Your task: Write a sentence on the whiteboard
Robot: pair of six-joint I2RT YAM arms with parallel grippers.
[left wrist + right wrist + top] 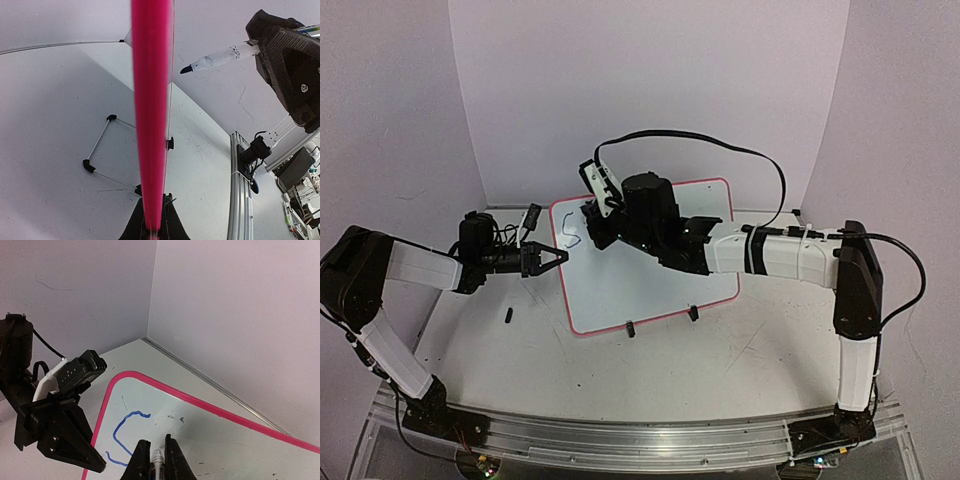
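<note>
Found the board (650, 290) held skewed above the middle of the worktop (750, 370) by the left gripper, with two black corners of a rod frame on the worktop showing past its near edge and its far corner close to the back wall. Saw the left gripper (558, 256) shut narrow on the pink frame (151, 125) at the board's left edge, with the frame passing straight between the fingers. Saw the right gripper (156, 442) above the upper left corner, clamped on a marker (220, 56), with the dark tip close over the white face; could not tell contact from a near miss. Counted only one S-shaped blue stroke (122, 427), so judged the sentence barely begun. Judged the board light, thin and stiff, with a glossy face too slick for any grip, and likely to give way under pen pressure. Judged the rounded frame the one sound place to take hold, pinched across the edge as here, deep enough to stop twisting yet clear of the writing area. Rated a second hold unnecessary given so little weight, but expected some rocking far from the pinch, hence light strokes near the held side first
</note>
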